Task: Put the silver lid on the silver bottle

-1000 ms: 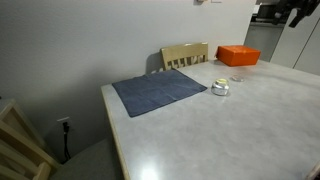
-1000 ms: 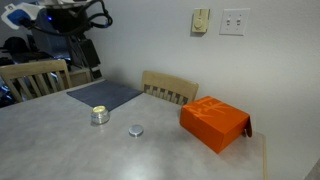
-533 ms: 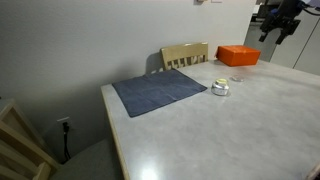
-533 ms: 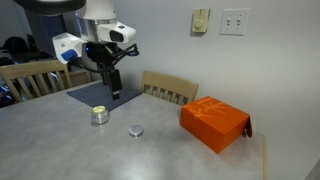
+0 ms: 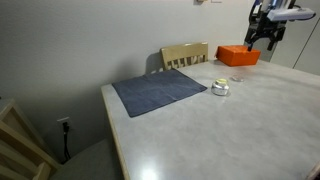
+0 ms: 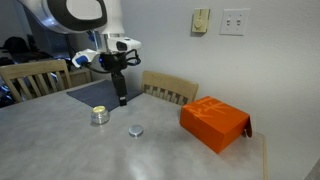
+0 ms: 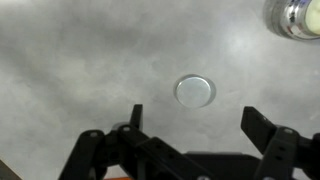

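The silver lid [image 7: 194, 90], a small flat round disc, lies on the grey table just ahead of my gripper [image 7: 198, 125] in the wrist view. My gripper is open, its two dark fingers wide apart above the table, with nothing between them. The silver bottle [image 7: 295, 15], squat and shiny with a pale top, shows at the top right edge of that view. In an exterior view the lid [image 6: 135, 130] lies to the right of the bottle [image 6: 99, 116], and the gripper [image 6: 122, 98] hangs above and behind them. The bottle [image 5: 220, 88] and the raised gripper [image 5: 262, 42] also show in an exterior view.
An orange box [image 6: 213, 122] sits on the table to the right of the lid. A blue cloth [image 5: 160, 92] lies near the table's far side, with a wooden chair [image 6: 168, 88] behind it. A second chair [image 6: 35, 78] stands at the table's end.
The arm has swung in from the edge of both exterior views and come down toward the table over the lid. The gripper stays open; lid and bottle have not moved.
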`<action>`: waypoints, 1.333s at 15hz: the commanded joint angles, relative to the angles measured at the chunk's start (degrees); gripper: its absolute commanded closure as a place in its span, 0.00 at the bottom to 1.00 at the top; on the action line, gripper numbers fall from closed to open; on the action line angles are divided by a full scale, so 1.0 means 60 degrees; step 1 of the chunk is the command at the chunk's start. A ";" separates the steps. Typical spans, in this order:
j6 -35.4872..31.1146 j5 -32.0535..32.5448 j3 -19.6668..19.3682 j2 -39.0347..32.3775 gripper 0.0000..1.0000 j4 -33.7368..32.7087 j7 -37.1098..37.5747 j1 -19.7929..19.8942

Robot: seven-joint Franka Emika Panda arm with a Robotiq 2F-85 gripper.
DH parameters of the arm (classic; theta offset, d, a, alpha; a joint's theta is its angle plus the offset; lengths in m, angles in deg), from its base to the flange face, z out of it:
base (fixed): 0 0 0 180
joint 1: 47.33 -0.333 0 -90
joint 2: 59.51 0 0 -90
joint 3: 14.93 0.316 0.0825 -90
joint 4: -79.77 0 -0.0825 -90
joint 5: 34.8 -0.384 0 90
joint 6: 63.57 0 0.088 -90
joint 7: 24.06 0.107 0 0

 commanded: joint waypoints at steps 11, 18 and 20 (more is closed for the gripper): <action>0.1004 -0.0344 0.0087 -0.3435 0.00 -0.3487 -0.0525 -0.0190; 0.0072 -0.0929 0.0633 -0.3719 0.00 -0.3153 -0.3174 0.0835; -0.0079 -0.1053 0.0895 -0.3818 0.00 -0.3159 -0.4336 0.1162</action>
